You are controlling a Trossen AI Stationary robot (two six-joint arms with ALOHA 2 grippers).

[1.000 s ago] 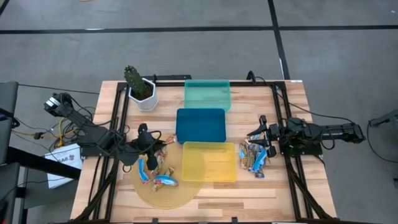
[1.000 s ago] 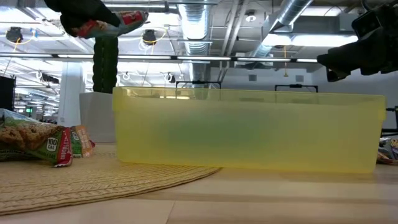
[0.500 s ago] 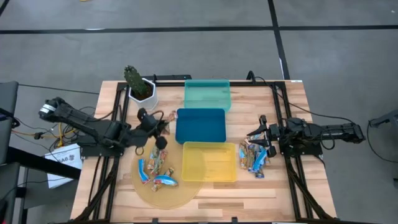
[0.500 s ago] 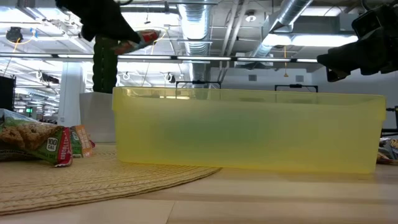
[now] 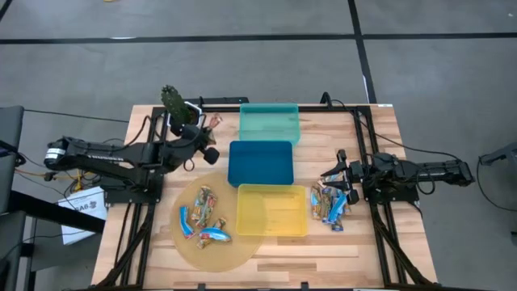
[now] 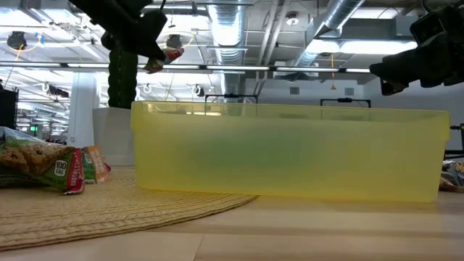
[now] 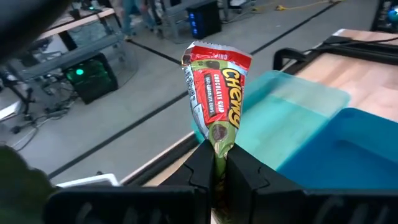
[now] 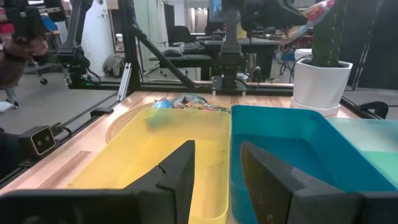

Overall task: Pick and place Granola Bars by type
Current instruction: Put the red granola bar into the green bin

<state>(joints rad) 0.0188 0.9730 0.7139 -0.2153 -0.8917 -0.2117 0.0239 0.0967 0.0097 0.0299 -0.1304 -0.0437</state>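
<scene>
Now | red-green granola bar | clamped upright in left gripper

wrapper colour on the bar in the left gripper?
Red and green with yellow lettering; the bar shows best in the left wrist view, pinched by the left gripper.

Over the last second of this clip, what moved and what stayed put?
The left hand, shut on a red and green granola bar, carried it from over the round mat toward the far side of the table, ending beside the cactus pot near the teal tray. The right hand stayed open, holding nothing, by its pile of bars. Trays and remaining bars did not move.
</scene>
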